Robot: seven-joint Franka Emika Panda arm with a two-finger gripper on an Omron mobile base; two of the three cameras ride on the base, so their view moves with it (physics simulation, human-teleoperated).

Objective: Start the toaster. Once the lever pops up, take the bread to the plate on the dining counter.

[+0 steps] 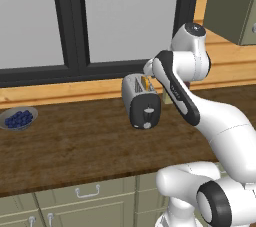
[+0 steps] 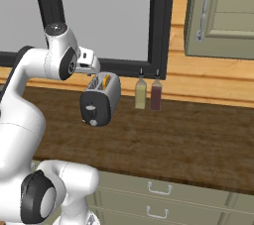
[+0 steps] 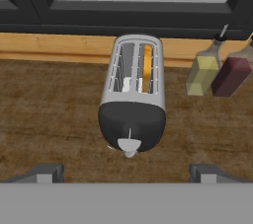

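**Hand view: my gripper wide above the toaster**

Hand view, left to right: my gripper (image 3: 126,171) is spread wide and empty; the toaster (image 3: 132,94) stands on the worktop (image 3: 49,114), the bread (image 3: 147,67) in its right slot, two bottles (image 3: 217,70) beside.

The toaster (image 3: 132,90) has a smooth, brushed-looking silver-grey metal shell with a soft sheen, and its near end face is matt black, like plastic. The bread (image 3: 147,67) in its right slot shows a golden-brown crust edge. The desk (image 1: 75,146) is dark wood with a clear streaky grain and a low satin finish; the wall strip (image 2: 208,83) behind it is lighter, honey-coloured wood. To the right stand two bottles (image 3: 217,72) of glossy clear glass or plastic, one yellowish, one dark red. The bowl (image 1: 18,119) at far left looks see-through, like greyish glass. The cabinet fronts (image 2: 163,201) are matt sage-green with pale metal handles.
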